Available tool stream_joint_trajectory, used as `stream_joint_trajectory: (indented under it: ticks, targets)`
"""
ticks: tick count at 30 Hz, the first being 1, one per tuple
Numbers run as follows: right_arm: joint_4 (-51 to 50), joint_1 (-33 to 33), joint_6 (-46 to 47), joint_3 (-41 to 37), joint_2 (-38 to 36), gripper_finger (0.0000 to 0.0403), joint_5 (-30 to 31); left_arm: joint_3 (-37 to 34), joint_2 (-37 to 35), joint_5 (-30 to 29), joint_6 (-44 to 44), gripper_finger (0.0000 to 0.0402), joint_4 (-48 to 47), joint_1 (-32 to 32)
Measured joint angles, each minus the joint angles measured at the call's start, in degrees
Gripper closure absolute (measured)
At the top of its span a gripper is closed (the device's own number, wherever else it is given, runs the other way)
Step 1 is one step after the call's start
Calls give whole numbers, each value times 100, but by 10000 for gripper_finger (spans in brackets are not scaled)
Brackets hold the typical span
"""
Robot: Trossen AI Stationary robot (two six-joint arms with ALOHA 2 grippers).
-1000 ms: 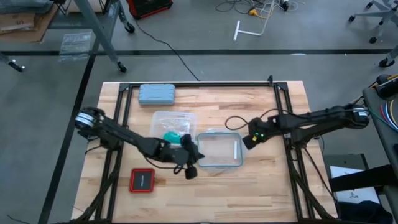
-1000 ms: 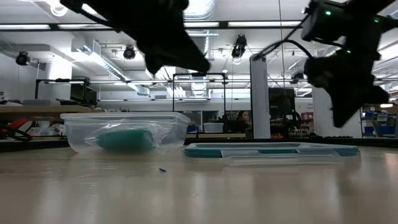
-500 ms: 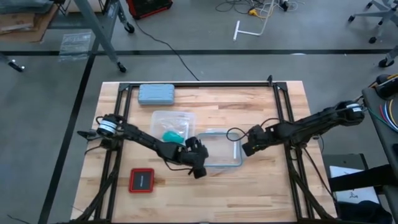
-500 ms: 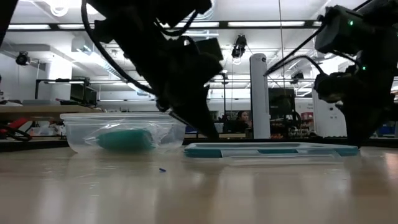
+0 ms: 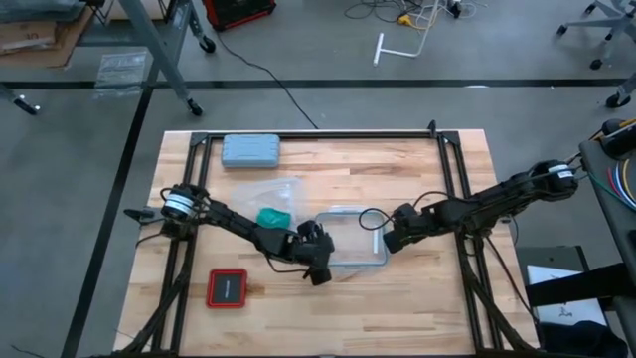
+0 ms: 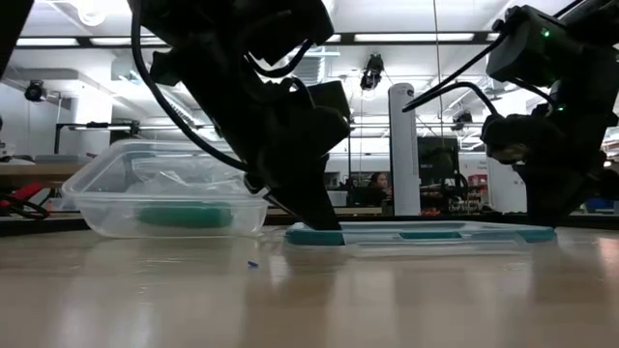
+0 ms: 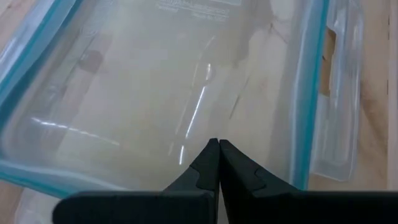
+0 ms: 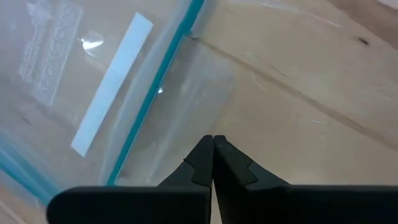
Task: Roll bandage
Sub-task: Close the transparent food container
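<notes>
The teal-green bandage (image 5: 273, 216) (image 6: 184, 216) lies rolled inside a clear tub (image 5: 260, 194) (image 6: 116, 193), which stands tilted on the table. To the tub's right its clear lid with a teal rim (image 5: 350, 244) (image 6: 426, 234) lies flat. My left gripper (image 5: 319, 272) (image 7: 217, 146) is shut and low at the lid's near left corner. My right gripper (image 5: 388, 242) (image 8: 212, 142) is shut and low at the lid's right edge. My left gripper comes down slanting from the table's left, and its shut fingertips meet the lid's left end (image 6: 319, 232), just inside the teal rim (image 7: 186, 168). The lid lies flat on the table. My right gripper points its shut fingertips down at the clear tab on the lid's right edge (image 8: 199, 93). Whether they touch it I cannot tell.
A grey-blue hard case (image 5: 250, 150) lies at the table's far left. A red-framed black square (image 5: 227, 288) lies near the front left. My left arm's forearm (image 5: 238, 227) runs close along the tub's near side. Bare wood shows at the far right and the near right.
My left gripper has gone down and toward the right to the lid's near left corner. My right gripper has gone down and toward the left to the lid's right edge. The tub with the bandage has tipped and shifted a little toward the left.
</notes>
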Motion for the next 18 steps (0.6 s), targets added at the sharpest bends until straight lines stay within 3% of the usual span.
stream_joint_trajectory:
  ticks: [18]
  targets:
    - [174,15,-103,-61,27,403,28,88,-314,63,58,401,56,36]
